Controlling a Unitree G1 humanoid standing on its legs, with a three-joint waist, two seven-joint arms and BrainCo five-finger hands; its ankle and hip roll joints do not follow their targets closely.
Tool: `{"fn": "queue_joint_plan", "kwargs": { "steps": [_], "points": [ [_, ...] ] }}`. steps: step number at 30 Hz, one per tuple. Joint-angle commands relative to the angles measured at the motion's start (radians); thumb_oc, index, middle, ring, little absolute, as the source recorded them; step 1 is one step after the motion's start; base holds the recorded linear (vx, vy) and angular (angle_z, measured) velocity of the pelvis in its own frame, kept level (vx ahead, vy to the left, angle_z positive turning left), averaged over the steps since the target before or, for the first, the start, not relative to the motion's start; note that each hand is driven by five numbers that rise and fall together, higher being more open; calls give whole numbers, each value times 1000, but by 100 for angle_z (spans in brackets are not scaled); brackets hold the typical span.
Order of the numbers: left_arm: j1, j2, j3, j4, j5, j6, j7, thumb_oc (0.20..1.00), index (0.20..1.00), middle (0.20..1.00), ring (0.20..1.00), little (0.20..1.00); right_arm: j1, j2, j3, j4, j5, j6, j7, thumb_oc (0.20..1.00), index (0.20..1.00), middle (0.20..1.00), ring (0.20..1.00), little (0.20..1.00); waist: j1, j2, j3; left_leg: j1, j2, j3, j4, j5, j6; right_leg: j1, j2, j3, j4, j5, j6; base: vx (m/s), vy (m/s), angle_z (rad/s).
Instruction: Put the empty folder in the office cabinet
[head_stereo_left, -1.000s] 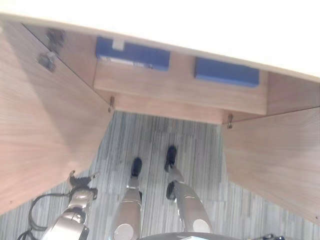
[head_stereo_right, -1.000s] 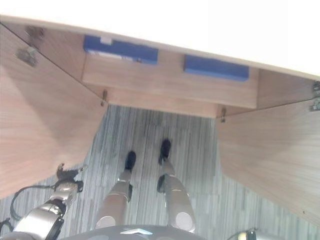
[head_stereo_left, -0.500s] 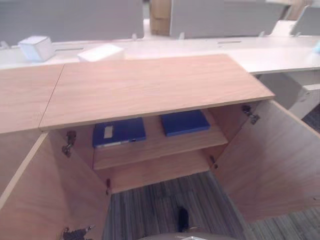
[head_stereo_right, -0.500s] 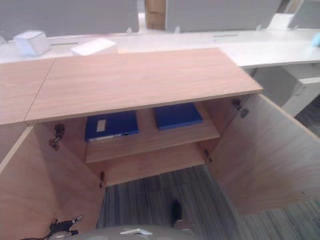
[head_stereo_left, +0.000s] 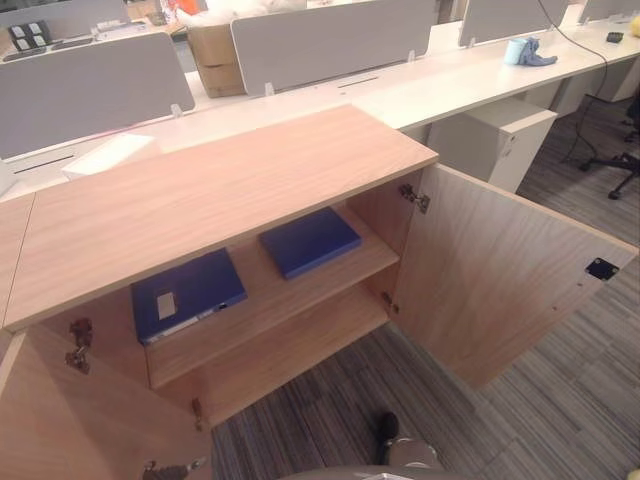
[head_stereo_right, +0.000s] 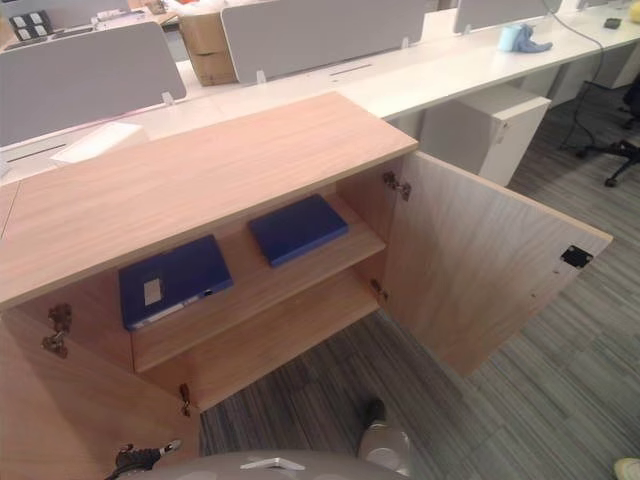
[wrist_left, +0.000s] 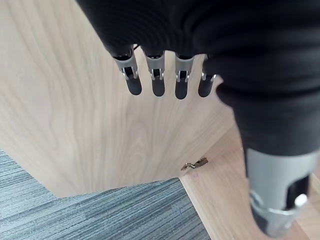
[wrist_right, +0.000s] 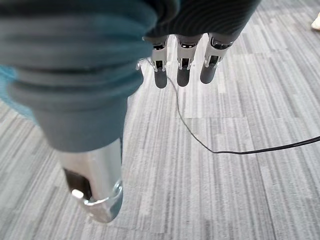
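Two flat blue folders, one labelled (head_stereo_left: 187, 293) and one plain (head_stereo_left: 309, 241), lay on the open wooden cabinet's shelf (head_stereo_left: 300, 290). Left robot hand (wrist_left: 165, 75) and right robot hand (wrist_right: 182, 62) hung relaxed, empty.

The left door (head_stereo_left: 60, 420) is cut off by the edge; the cabinet (head_stereo_left: 200, 190) top hides the folders' (head_stereo_left: 185, 293) rear.

Showing one cabinet (head_stereo_left: 220, 190) with two doors hanging open: one door (head_stereo_left: 500, 270) at right, one door (head_stereo_left: 80, 420) at near left. Lying on the upper shelf (head_stereo_left: 300, 290), two blue folders: one (head_stereo_left: 187, 293) at left, one (head_stereo_left: 309, 241) at right. Standing far behind, several grey screens (head_stereo_left: 95, 85) (head_stereo_left: 330, 40). Sitting between them, one cardboard box (head_stereo_left: 212, 55).
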Motion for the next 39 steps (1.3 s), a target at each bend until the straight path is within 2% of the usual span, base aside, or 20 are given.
{"fn": "queue_joint_plan", "kwargs": {
  "steps": [1,3,5,6,7,8,9,10,12,17,18,19,20,22,25,26,27,29,32,39],
  "points": [
    [-26,49,37,25,44,-3,37,1000,1000,1000,1000,1000,-43,-107,-2,-22,23,-61,-24,1000,1000,1000,1000,1000,35,-16,10,-88,-17,-161,0,-70,-43,156,-119,94,-154,19,19,-58,-94,-5],
    [-27,56,35,22,50,-4,39,1000,1000,1000,1000,1000,-56,-142,-17,-32,26,-67,-26,1000,1000,1000,1000,1000,48,-23,-1,-103,-16,-162,0,-58,-47,176,-132,115,-148,25,22,-30,-132,-5],
    [-16,88,30,7,72,-11,43,1000,1000,1000,1000,1000,-67,-296,-74,-59,31,-79,-26,1000,1000,1000,1000,1000,72,-53,-20,-128,-6,-169,0,-38,-62,229,-138,154,-112,50,45,-39,-222,-12],
    [-16,87,29,6,72,-11,43,1000,1000,1000,1000,1000,-68,-298,-75,-58,31,-79,-24,1000,1000,1000,1000,1000,74,-51,-22,-132,-5,-167,0,-33,-62,225,-137,156,-116,56,44,-39,-189,-19],
    [-9,100,28,2,81,-13,45,1000,1000,1000,1000,1000,-74,-363,-90,-65,27,-84,-19,1000,1000,1000,1000,1000,85,-67,-30,-137,-4,-163,0,-30,-70,260,-121,139,-151,26,49,17,-264,-2],
    [1,127,37,9,108,-11,40,1000,1000,1000,1000,1000,-81,-473,-122,-72,0,-75,4,1000,1000,1000,1000,1000,109,-107,-49,-143,11,-164,0,-25,-93,311,-89,77,-230,-58,80,19,-267,1],
    [1,126,37,9,109,-11,40,1000,1000,1000,1000,1000,-83,-475,-122,-70,0,-76,6,1000,1000,1000,1000,1000,109,-105,-50,-146,12,-165,0,-20,-93,310,-87,76,-234,-53,79,-2,-373,-26],
    [6,139,38,6,107,-11,41,1000,1000,1000,1000,1000,-82,-585,-130,-64,-30,-64,28,1000,1000,1000,1000,1000,115,-124,-45,-157,44,-183,0,9,-118,309,-27,89,-267,-94,71,-40,-182,-25],
    [5,149,42,1,102,-14,38,1000,1000,1000,1000,1000,-85,-638,-123,-74,-44,-67,49,1000,1000,1000,1000,1000,118,-130,-44,-167,64,-190,0,31,-129,297,1,102,-278,-95,58,-37,-228,20],
    [-37,173,-18,-28,121,-15,14,1000,1000,1000,1000,1000,-346,-833,92,-164,-108,-90,98,1000,1000,1000,1000,1000,129,-136,-30,-202,149,-221,0,95,-186,308,101,79,-327,-127,5,-49,-266,5],
    [-37,221,11,-22,118,-20,-7,1000,1000,1000,1000,1000,-289,-1016,44,-131,-61,-88,205,1000,1000,1000,1000,1000,115,-143,-31,-200,162,-221,0,101,-199,315,113,75,-333,-132,0,-52,-252,19],
    [-29,160,-25,-33,144,1,23,1000,1000,1000,1000,1000,-438,-566,209,-269,-134,-180,-6,1000,1000,1000,1000,1000,158,-109,-13,-216,180,-242,0,118,-197,324,141,59,-336,-148,-24,-25,-164,38],
    [-27,162,-23,-35,145,2,23,1000,1000,1000,1000,1000,-435,-561,207,-275,-136,-177,-10,1000,1000,1000,1000,1000,155,-110,-15,-220,181,-244,0,121,-197,322,142,57,-337,-145,-25,-42,-165,17],
    [50,32,-11,-55,129,-9,72,1000,1000,1000,1000,1000,-280,-406,108,-638,-97,-259,-47,1000,1000,1000,1000,1000,168,-84,13,-245,204,-266,0,147,-200,335,180,41,-356,-163,-52,-66,-167,-1],
    [60,8,-6,-50,115,-17,83,1000,1000,1000,1000,1000,-265,-351,116,-692,-18,-318,-10,1000,1000,1000,1000,1000,181,-77,34,-254,204,-292,0,164,-206,338,192,38,-365,-163,-64,-77,-104,32],
    [60,1,-6,-48,120,-14,81,1000,1000,1000,1000,1000,-258,-316,118,-712,33,-337,33,1000,1000,1000,1000,1000,186,-83,51,-243,182,-314,16,139,-192,332,186,34,-362,-160,-69,-146,-106,36],
    [60,0,-4,-50,122,-16,77,1000,1000,1000,1000,1000,-255,-297,122,-718,58,-345,55,1000,1000,1000,1000,1000,187,-95,61,-241,160,-327,54,105,-180,326,180,29,-360,-155,-72,-195,-122,27],
    [73,6,-8,-57,134,-19,70,1000,1000,1000,1000,1000,-256,-261,154,-746,81,-355,82,1000,1000,1000,1000,1000,172,-122,58,-229,91,-288,190,-47,-130,290,174,22,-373,-135,-78,-179,-84,37],
    [96,-6,-14,-71,140,-15,60,1000,1000,1000,1000,1000,-240,-233,157,-773,93,-351,103,1000,1000,1000,1000,1000,171,-107,37,-218,70,-270,164,-40,-114,282,195,24,-391,-125,-76,14,8,6],
    [119,-13,-29,-94,165,-18,69,1000,1000,1000,1000,1000,-173,-152,178,-803,32,-329,91,1000,1000,1000,1000,1000,151,-81,-8,-150,59,-272,58,-2,-130,312,184,-7,-400,-122,-75,82,44,9]
  ]
}}
